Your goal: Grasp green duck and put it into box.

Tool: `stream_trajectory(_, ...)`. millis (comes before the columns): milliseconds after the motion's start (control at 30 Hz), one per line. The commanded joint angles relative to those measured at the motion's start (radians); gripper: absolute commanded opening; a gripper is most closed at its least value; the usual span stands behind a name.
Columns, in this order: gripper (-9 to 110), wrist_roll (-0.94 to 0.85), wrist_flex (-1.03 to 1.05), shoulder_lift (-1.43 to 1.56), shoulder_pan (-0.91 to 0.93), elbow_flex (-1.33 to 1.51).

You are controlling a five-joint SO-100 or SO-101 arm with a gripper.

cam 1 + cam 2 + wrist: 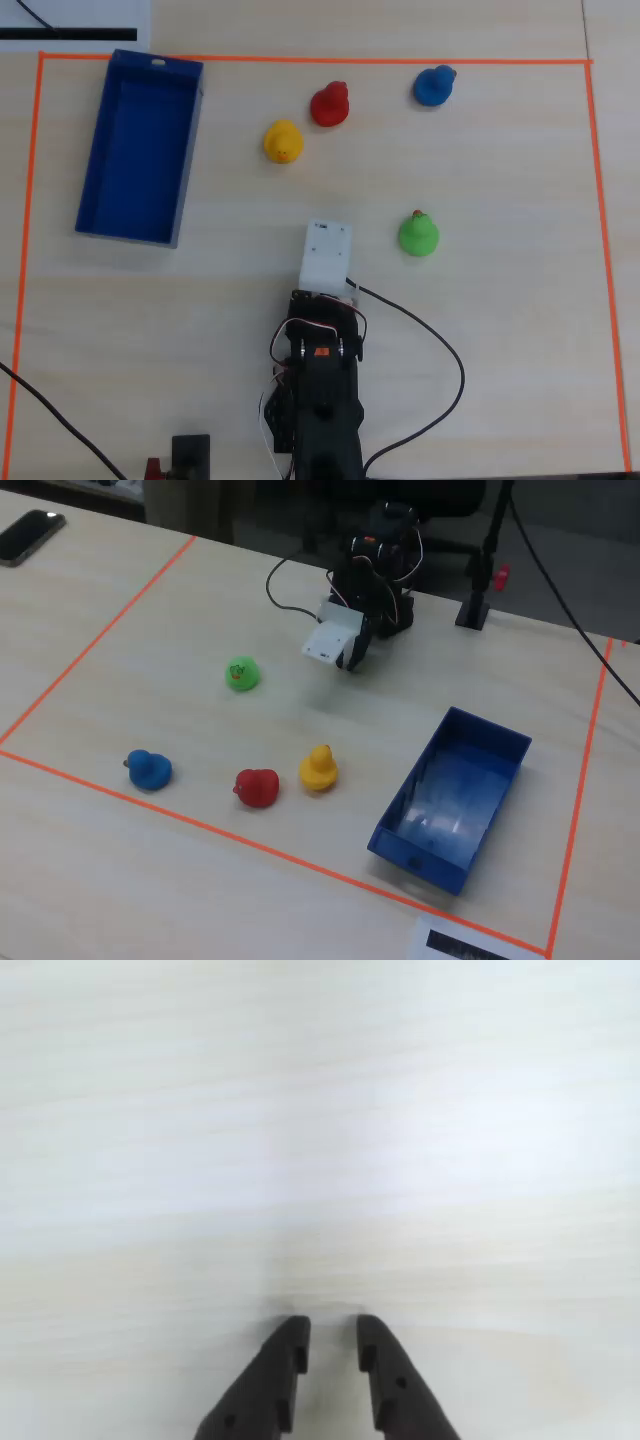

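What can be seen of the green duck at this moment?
The green duck is a small, bright green toy, rubbery-looking, with a tiny orange-red beak. It stands upright on the pale wooden table, alone and untouched. In the overhead view it sits to the right of the arm's white wrist block, well apart from the other ducks and far from the box.

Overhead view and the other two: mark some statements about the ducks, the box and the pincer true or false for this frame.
1. The green duck lies inside the box. False: it sits on the table, and the box holds nothing.
2. The pincer holds nothing. True: only bare table shows between its fingertips in the wrist view.
3. Four ducks are on the table. True: green, yellow duck, red duck and blue duck.
4. In the overhead view, the red duck stands nearest the box. False: the yellow duck is nearest.
5. The pincer is gripping the green duck. False: the duck stands apart from the arm.
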Motion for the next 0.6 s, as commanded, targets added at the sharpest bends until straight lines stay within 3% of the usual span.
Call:
stream_trajectory(0,4,-0.002,0.014,-0.011,-0.029,-0.003)
stream_trajectory(567,4,0.006,0.014,-0.011,-0.031,-0.003)
